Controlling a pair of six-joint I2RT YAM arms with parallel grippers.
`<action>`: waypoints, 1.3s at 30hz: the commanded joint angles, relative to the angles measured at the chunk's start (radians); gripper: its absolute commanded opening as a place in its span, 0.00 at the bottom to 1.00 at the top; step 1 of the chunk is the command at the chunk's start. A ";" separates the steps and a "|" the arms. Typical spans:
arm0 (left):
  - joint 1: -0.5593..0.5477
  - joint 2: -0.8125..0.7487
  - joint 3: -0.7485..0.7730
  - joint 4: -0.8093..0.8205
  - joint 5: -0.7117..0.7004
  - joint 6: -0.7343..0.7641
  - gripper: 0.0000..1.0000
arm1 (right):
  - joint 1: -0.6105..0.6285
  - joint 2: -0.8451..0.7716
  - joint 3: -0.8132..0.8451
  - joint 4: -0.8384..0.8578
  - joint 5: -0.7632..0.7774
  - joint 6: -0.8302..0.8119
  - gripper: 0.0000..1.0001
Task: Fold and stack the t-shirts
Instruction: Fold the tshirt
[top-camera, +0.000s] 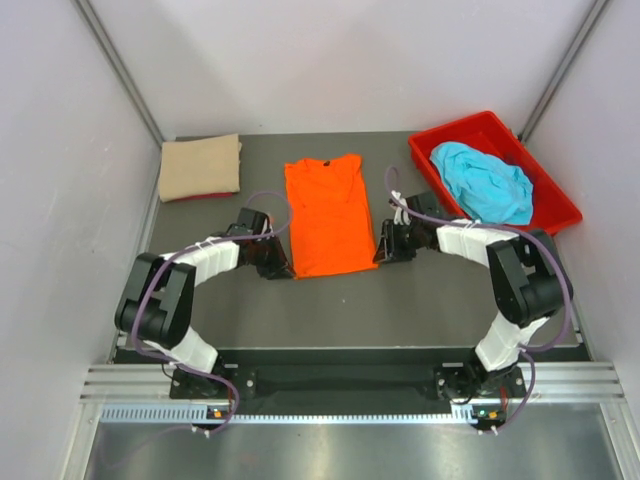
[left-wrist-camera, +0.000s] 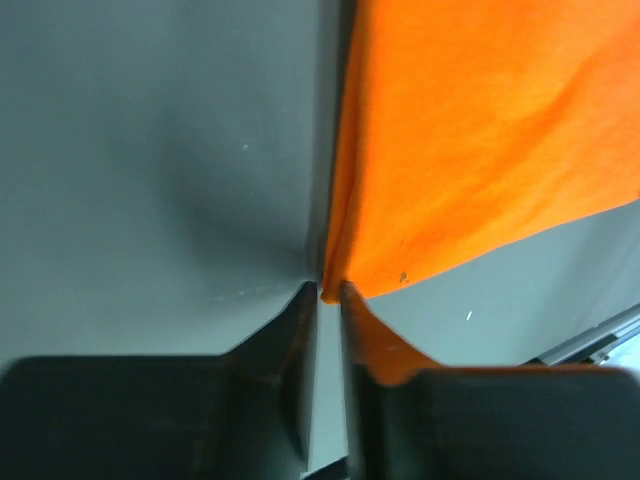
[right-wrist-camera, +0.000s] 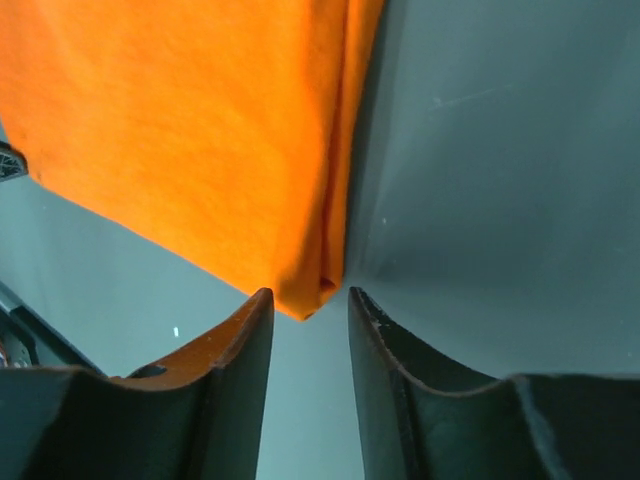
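- orange shirt (top-camera: 328, 215) lies flat mid-desk (top-camera: 330, 310), already narrowed to a strip. Its long axis runs away from the arm bases, collar at the far end and hem at the near end.
- Left fingers (left-wrist-camera: 290, 340) are at the shirt's near-left hem corner. They're closed down to a thin slit with the corner tip right at the tips. Can't tell whether the cloth is actually pinched.
- Right fingers (right-wrist-camera: 235, 350) are at the near-right hem corner. They're clearly apart, with the corner tip sitting in the gap and nothing clamped.
- Key relation: each arm has its own hem corner, and the rest of the shirt extends straight ahead of both, towards the collar.
- My read is that the next fold is hem-to-collar along the long axis. It needs both corners held and carried evenly, or the strip will skew.
- Risk: the right side only has the very tip of the corner in the gap, so it could slip out.
- tan shirt (top-camera: 200, 167) is folded, far-left of the orange shirt.
- turquoise shirt (top-camera: 485, 180) is crumpled in the red bin (top-camera: 555, 182), far-right of the orange shirt.
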 joint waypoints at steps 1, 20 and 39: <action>-0.002 0.016 -0.003 0.026 -0.019 0.005 0.14 | -0.004 0.013 -0.033 0.064 -0.004 -0.005 0.35; -0.010 -0.101 -0.063 -0.135 -0.121 -0.003 0.00 | 0.013 -0.263 -0.346 0.202 0.084 0.152 0.16; -0.010 0.071 0.065 0.068 0.071 -0.029 0.03 | -0.011 0.268 0.367 0.000 -0.056 -0.028 0.17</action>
